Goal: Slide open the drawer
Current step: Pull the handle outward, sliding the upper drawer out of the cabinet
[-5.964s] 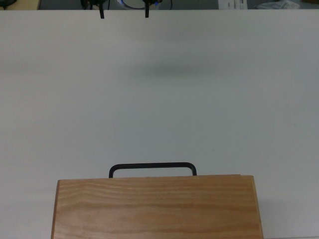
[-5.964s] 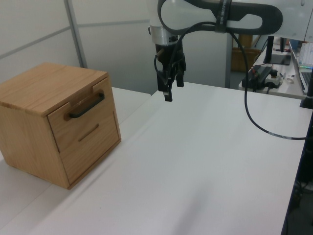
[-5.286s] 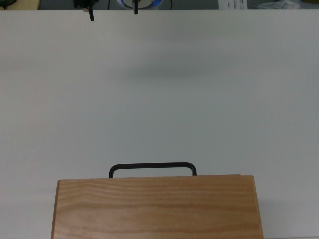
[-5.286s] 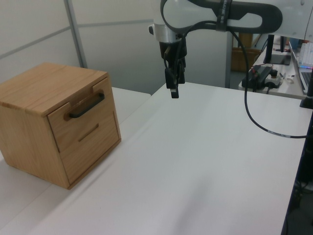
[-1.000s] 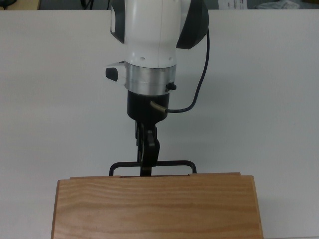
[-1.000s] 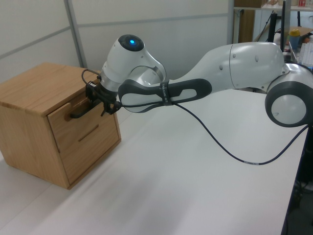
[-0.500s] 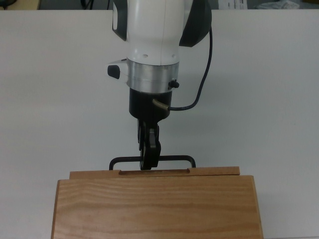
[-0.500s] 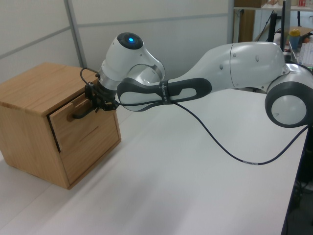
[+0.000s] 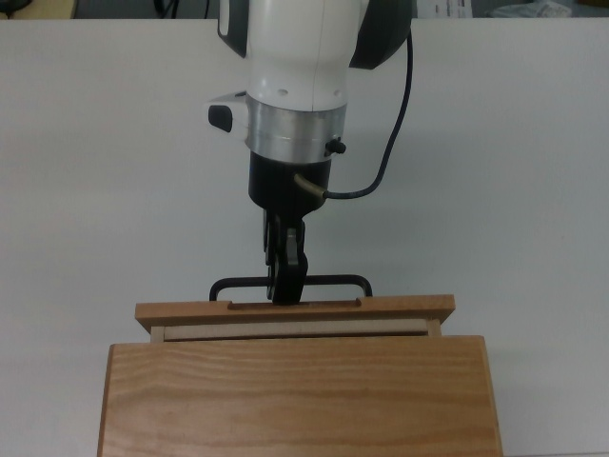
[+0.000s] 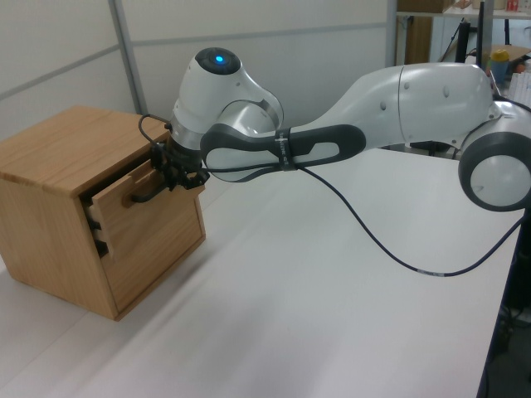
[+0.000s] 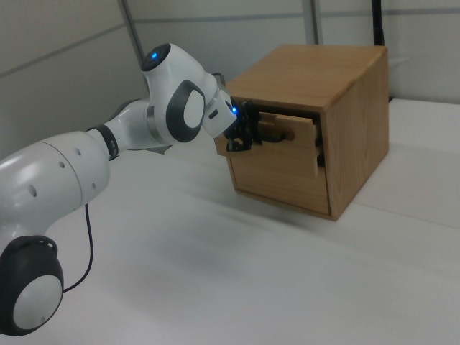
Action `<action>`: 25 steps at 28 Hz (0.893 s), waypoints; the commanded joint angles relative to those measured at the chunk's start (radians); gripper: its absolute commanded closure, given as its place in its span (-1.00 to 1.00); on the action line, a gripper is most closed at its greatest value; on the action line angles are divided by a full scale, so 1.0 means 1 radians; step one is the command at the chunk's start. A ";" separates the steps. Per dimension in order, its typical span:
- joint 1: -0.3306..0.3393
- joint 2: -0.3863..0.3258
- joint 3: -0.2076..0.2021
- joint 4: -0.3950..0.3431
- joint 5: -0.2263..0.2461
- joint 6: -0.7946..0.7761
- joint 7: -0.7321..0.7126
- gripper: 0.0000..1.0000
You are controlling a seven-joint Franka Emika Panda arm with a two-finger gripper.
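The gripper [image 9: 285, 290] is clamped narrowly on the middle of the handle [image 9: 290, 284], so your pull should run straight and the drawer [image 9: 295, 311] should not twist in its slot. The drawer sits in the upper part of the cabinet [image 10: 58, 149] and stands partly out; the top view shows a pale strip of its interior behind the front panel. The table [image 9: 495, 171] in front is bare. Only the arm's trailing cable [image 10: 390, 249] crosses the pulling path.
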 commanded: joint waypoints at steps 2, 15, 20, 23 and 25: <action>0.005 -0.172 -0.007 -0.107 -0.005 -0.027 0.006 1.00; 0.004 -0.343 -0.001 -0.311 0.049 -0.108 -0.012 1.00; 0.005 -0.399 0.001 -0.368 0.083 -0.154 -0.024 1.00; 0.005 -0.430 0.001 -0.391 0.103 -0.173 -0.030 1.00; 0.005 -0.449 0.001 -0.409 0.109 -0.182 -0.035 1.00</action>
